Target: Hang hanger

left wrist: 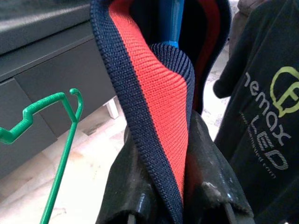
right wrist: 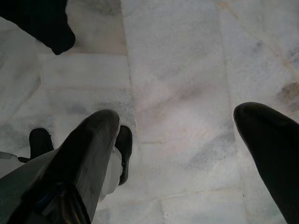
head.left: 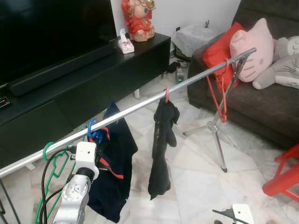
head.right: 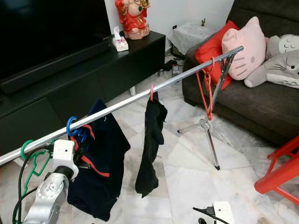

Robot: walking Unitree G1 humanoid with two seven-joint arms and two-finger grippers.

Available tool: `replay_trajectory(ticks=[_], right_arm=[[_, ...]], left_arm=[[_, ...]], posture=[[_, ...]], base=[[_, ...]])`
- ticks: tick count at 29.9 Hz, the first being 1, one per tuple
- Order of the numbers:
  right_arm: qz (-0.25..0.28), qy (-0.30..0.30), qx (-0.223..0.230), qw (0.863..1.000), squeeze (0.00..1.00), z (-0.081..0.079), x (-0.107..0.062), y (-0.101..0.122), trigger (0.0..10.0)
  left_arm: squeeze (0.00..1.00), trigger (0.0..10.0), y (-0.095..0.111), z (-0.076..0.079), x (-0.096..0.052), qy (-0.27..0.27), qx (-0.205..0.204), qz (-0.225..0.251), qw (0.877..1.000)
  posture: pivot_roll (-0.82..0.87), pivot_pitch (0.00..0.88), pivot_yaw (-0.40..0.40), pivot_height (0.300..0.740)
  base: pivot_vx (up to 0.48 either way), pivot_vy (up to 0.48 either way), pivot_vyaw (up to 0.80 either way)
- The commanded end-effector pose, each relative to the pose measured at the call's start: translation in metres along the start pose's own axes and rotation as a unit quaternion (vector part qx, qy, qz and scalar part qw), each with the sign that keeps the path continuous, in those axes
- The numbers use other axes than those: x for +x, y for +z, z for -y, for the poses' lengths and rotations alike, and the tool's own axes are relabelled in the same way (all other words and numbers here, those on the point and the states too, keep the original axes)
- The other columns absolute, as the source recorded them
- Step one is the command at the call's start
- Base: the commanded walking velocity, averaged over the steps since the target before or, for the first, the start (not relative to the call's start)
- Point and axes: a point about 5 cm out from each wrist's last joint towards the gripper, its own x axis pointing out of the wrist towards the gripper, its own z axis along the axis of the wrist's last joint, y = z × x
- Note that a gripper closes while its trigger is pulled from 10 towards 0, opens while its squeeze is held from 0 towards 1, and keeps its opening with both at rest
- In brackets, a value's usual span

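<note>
A silver rail (head.left: 140, 106) runs from low on my left up to a tripod at the right. A blue hanger (head.left: 93, 132) hooks over the rail and carries a navy garment (head.left: 114, 177) with red trim. My left gripper (left wrist: 166, 135) is shut on that garment's ribbed navy-and-red collar (left wrist: 149, 93), just below the blue hanger (left wrist: 169, 21). The fingers (left wrist: 126, 186) squeeze the fabric from both sides. My right gripper (right wrist: 176, 114) hangs low over the marble floor, open and holding nothing.
A green hanger (head.left: 49, 154) hangs left of the blue one. A black shirt (head.left: 163, 140) on a red hanger hangs mid-rail, and a bare red hanger (head.left: 219, 95) near the tripod (head.left: 216, 130). A black TV cabinet (head.left: 70, 88) stands behind, a sofa (head.left: 261, 102) and a red chair (head.left: 285, 177) to the right.
</note>
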Motion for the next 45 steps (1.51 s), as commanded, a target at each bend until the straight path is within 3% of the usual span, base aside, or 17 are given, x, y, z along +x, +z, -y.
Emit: replay_trajectory(ticks=[1, 3, 4, 5, 6, 7, 8, 13, 23, 25, 27, 39, 45], right_arm=[[-0.004, 0.001, 0.004, 1.0, 0.0, -0.001, 0.0, -0.002, 10.0], [-0.004, 0.001, 0.004, 1.0, 0.0, -0.001, 0.0, -0.001, 10.0], [-0.004, 0.001, 0.004, 1.0, 0.0, -0.001, 0.0, -0.001, 10.0], [-0.003, 0.002, 0.004, 1.0, 0.0, -0.001, 0.0, 0.0, 10.0], [-0.003, 0.002, 0.003, 1.0, 0.0, -0.002, 0.0, 0.0, 10.0], [-0.003, 0.002, 0.003, 1.0, 0.0, -0.002, 0.001, 0.0, 10.0], [-0.003, 0.004, 0.002, 1.0, 0.0, -0.002, 0.001, 0.001, 10.0], [0.0, 0.006, 0.003, 1.0, 0.0, -0.005, 0.002, 0.004, 10.0], [0.003, 0.007, 0.004, 1.0, 0.0, -0.007, 0.003, 0.007, 10.0], [0.009, 0.009, 0.007, 1.0, 0.0, -0.014, 0.006, 0.013, 10.0], [0.008, 0.009, 0.006, 1.0, 0.0, -0.015, 0.006, 0.014, 10.0], [0.01, 0.001, 0.015, 1.0, 0.0, -0.02, 0.007, 0.012, 10.0], [-0.007, -0.005, 0.019, 1.0, 0.0, -0.022, 0.004, -0.004, 10.0]], left_arm=[[0.0, 0.0, 0.011, -0.004, -0.004, 0.008, 0.001, 0.031, 0.999], [0.0, 0.0, 0.007, -0.006, -0.018, 0.005, 0.013, 0.024, 1.0], [0.0, 0.6, 0.005, -0.006, -0.023, 0.003, 0.015, 0.022, 1.0], [0.0, 5.4, 0.003, -0.008, -0.028, 0.004, 0.017, 0.016, 1.0], [0.0, 8.6, 0.0, -0.009, -0.032, 0.005, 0.018, 0.011, 1.0], [0.0, 8.6, -0.002, -0.01, -0.035, 0.005, 0.019, 0.008, 1.0], [0.0, 10.0, -0.006, -0.011, -0.041, 0.004, 0.027, -0.002, 1.0], [0.0, 10.0, -0.014, -0.013, -0.05, 0.008, 0.032, -0.024, 0.999], [0.0, 10.0, -0.018, -0.015, -0.05, 0.016, 0.033, -0.038, 0.999], [0.0, 10.0, -0.044, -0.014, -0.047, 0.033, 0.029, -0.092, 0.995], [0.0, 10.0, -0.046, -0.016, -0.047, 0.041, 0.026, -0.097, 0.994], [0.0, 10.0, -0.053, -0.03, -0.04, 0.075, 0.02, -0.102, 0.992], [0.0, 10.0, -0.061, -0.039, -0.048, 0.094, 0.017, -0.109, 0.989]], posture=[[-0.1, 0.0, 0.044, 0.74], [-0.1, 0.0, 0.043, 0.74], [-0.09, 0.0, 0.042, 0.74], [-0.09, 0.0, 0.041, 0.74], [-0.09, 0.0, 0.04, 0.74], [-0.09, 0.0, 0.04, 0.74], [-0.09, 0.0, 0.04, 0.74], [-0.08, 0.0, 0.037, 0.74], [-0.08, 0.0, 0.035, 0.74], [-0.06, 0.0, 0.028, 0.74], [-0.06, 0.0, 0.026, 0.74], [-0.07, 0.0, 0.018, 0.74], [-0.08, 0.0, 0.037, 0.74]], base=[[0.0, 0.0, 0.0], [0.0, 0.0, 0.0], [0.0, 0.0, 0.0], [0.0, 0.0, 0.0], [0.0, 0.0, 0.0], [0.0, 0.0, 0.0], [0.0, 0.0, 0.0], [0.0, 0.0, 0.0], [0.0, 0.0, 0.0], [0.0, 0.0, 0.0], [0.0, 0.0, 0.0], [0.0, 0.0, 0.0], [0.0, 0.0, 0.0]])
